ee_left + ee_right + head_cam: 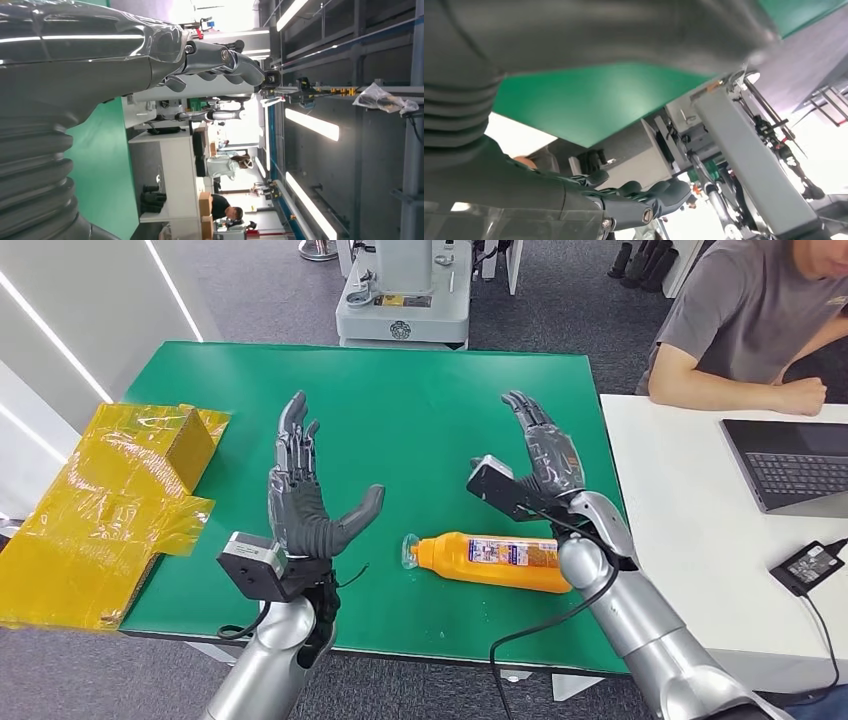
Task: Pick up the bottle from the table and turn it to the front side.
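Note:
An orange bottle with a clear cap and a printed label lies on its side near the front edge of the green table, cap pointing left. My left hand is raised above the table to the bottle's left, palm facing away, fingers spread, holding nothing. My right hand hovers just behind and above the bottle's right end, fingers extended away, empty. My left hand and my right hand also appear close up in their own wrist views, fingers stretched out.
Yellow wrapped cardboard lies over the table's left edge. A white desk on the right holds a laptop and a power adapter; a person sits behind it. A grey machine stands beyond the table.

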